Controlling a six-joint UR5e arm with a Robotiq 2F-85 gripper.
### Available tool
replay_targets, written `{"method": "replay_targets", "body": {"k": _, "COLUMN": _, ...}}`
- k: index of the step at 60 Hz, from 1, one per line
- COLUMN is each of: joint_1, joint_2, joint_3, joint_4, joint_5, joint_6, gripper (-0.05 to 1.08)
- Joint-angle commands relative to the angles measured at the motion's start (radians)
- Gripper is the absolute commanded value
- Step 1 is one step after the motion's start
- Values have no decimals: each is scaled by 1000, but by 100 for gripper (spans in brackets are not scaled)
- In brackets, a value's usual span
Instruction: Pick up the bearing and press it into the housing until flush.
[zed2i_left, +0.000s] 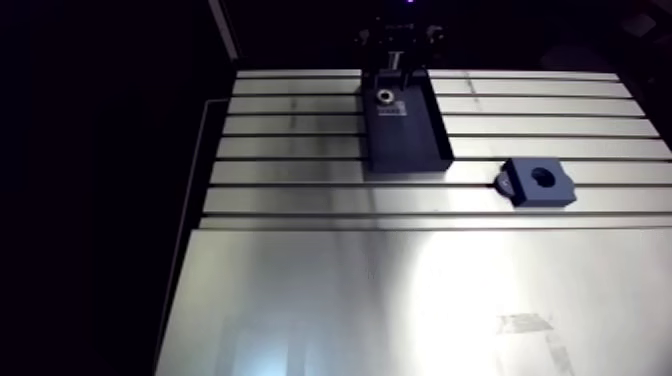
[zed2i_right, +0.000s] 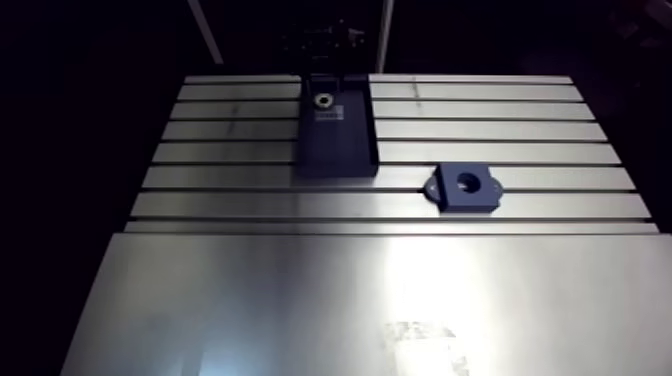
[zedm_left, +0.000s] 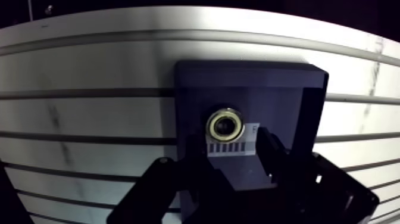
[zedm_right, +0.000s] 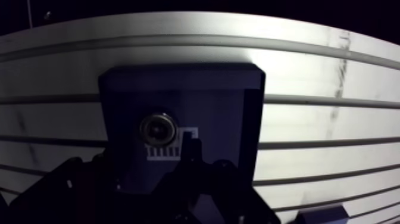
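In the arm view, a dark tray (zed2i_left: 410, 140) lies on the far part of the slotted surface (zed2i_left: 300, 290). The bearing (zed2i_left: 383, 97), a small shiny ring, sits flat in the tray's far end. I think the tray is there to keep the ring in one known place. The housing (zed2i_left: 538, 181) is a dark block with a round hole on top. It lies on the surface to the right of the tray and nearer, well apart from it. Its hole faces up, which looks right for pushing the ring straight down into it. The arm's wrist hangs over the far end of the tray, above the bearing.

In the wrist view, the jaws are spread wide with nothing in them. The bearing lies just ahead of the tips, in line with the gap, and does not touch them. A small striped label (zedm_left: 226, 148) is stuck to the tray floor between the ring and the jaws. I think the jaws are held apart so they can go down on both sides of the ring and pinch it. The pick-up is not yet done.
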Motion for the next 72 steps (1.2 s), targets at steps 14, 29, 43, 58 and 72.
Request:
{"method": "replay_targets", "body": {"k": 14, "joint_1": -2, "joint_2": 12, "joint_3": 2, "joint_4": -6, "joint_5": -1, "joint_6": -6, "gripper": 45}}
{"method": "replay_targets", "body": {"k": 29, "joint_1": 0, "joint_2": 13, "joint_3": 10, "joint_4": -26, "joint_5": 0, "joint_6": -10, "gripper": 45}}
{"method": "replay_targets", "body": {"k": 43, "joint_1": 0, "joint_2": 12, "joint_3": 10, "joint_4": -26, "joint_5": 2, "joint_6": -12, "gripper": 46}}
{"method": "replay_targets", "body": {"k": 58, "joint_1": 0, "joint_2": 13, "joint_3": 16, "joint_4": -28, "joint_5": 2, "joint_6": -12, "gripper": 45}}
{"method": "replay_targets", "body": {"k": 72, "joint_1": 0, "joint_2": 20, "joint_3": 18, "joint_4": -28, "joint_5": 2, "joint_6": -12, "gripper": 45}}
